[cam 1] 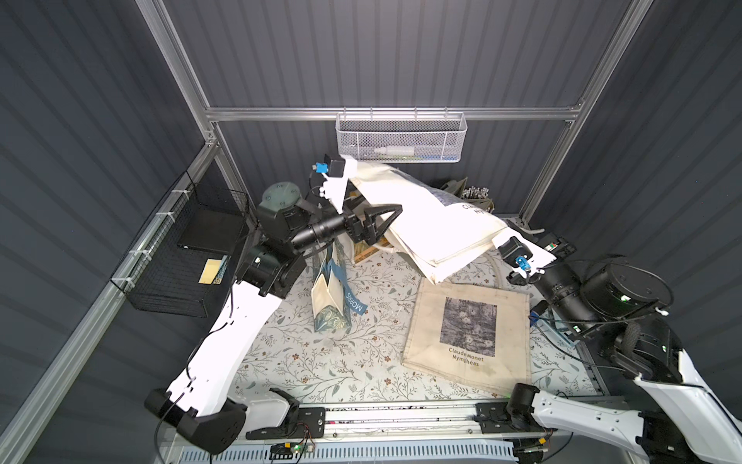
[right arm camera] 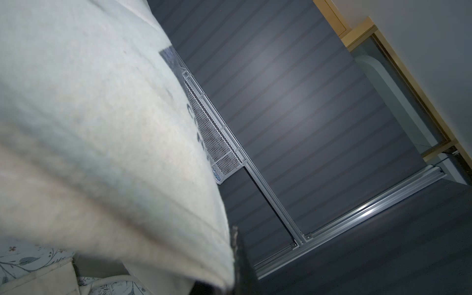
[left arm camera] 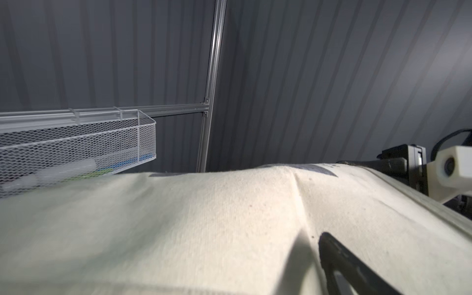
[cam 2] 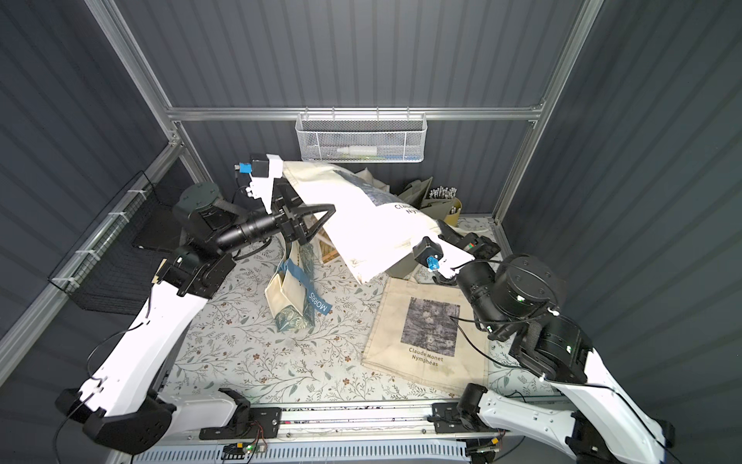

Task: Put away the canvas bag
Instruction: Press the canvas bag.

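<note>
Shows a cream canvas bag [cam 1: 433, 229] hanging clear of the counter [cam 1: 305, 361], slung slantwise just below and in front of the white mesh basket [cam 1: 401, 136] on the back rail. Highest at the end nearest the basket, almost under its rim; lowest at the end farthest from it. Printed side up, with part of a dark picture and cut-off lettering on view.

Pinched at the end away from the basket by the right gripper [cam 2: 441, 233], closed tight on a corner of the cloth. In the right wrist view, just a dark finger [right arm camera: 240, 258] at the hem.

Spread wide at the left gripper [cam 1: 377, 215], by the basket-side end. In the left wrist view, one black finger [left arm camera: 332, 252] lying on top of the cloth, well off to the side, its partner hidden. Cannot tell whether any cloth rests on that hidden one.

Inside the basket, a pale bottle [cam 1: 395, 151] on its side.

Farther from the basket, down on the floral counter: a second tote [cam 1: 467, 337] lying flat, printed "Claude Monet Nymphéas", and a patterned bag [cam 1: 333, 297] with a blue "MORRIS" band, standing and leaning. Well apart from each other, both lower than the hanging bag.
</note>
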`<move>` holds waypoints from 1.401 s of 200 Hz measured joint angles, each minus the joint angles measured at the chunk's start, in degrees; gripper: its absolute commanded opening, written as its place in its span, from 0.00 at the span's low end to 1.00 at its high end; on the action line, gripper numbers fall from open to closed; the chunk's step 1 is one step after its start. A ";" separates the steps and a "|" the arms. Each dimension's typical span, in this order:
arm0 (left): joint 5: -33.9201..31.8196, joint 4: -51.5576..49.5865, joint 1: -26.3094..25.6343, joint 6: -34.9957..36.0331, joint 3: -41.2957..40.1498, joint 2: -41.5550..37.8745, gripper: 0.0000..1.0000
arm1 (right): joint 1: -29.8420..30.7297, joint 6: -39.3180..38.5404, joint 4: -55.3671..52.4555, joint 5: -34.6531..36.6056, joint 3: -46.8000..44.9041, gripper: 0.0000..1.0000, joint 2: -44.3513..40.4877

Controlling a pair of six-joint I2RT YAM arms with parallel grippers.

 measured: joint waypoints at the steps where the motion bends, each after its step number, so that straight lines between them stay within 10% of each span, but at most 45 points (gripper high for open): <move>1: -0.11 0.00 -0.02 0.26 -0.15 -0.15 1.00 | 0.02 0.13 -0.26 -0.04 0.20 0.00 0.09; 49: -5.77 -0.94 -0.48 16.09 -7.39 -7.30 0.99 | 0.07 3.37 -6.23 -0.31 4.92 0.00 2.86; 133: -16.96 -6.56 -0.72 17.88 -5.49 -6.25 0.99 | 0.11 6.23 -9.22 2.29 11.21 0.00 4.55; 280: 14.40 -13.68 -1.22 19.41 4.96 -0.81 0.98 | -0.24 13.42 -24.98 1.14 21.66 0.00 16.59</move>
